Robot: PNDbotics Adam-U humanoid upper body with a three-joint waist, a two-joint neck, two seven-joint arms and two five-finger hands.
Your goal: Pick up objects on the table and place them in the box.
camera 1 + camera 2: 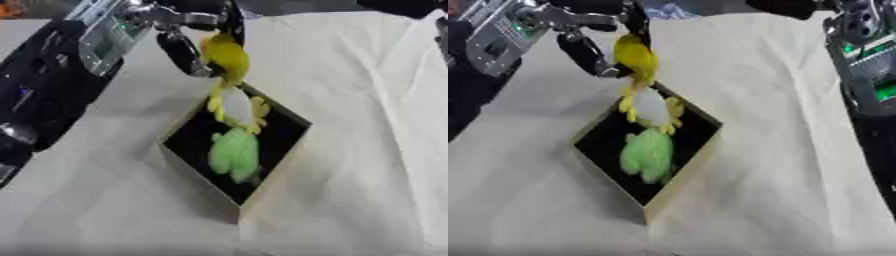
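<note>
Left eye view had the left hand pinching a yellow plush toy by its head, dangling over the box where a green plush already lay; looked soft, light and floppy, so grabbing the head seemed fine.

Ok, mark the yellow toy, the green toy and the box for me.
yellow toy [226,55], left eye view, on its yellow head.
green toy [234,153], left eye view, on the middle of its body.
box [677,177], right eye view, on its right wall.
</note>
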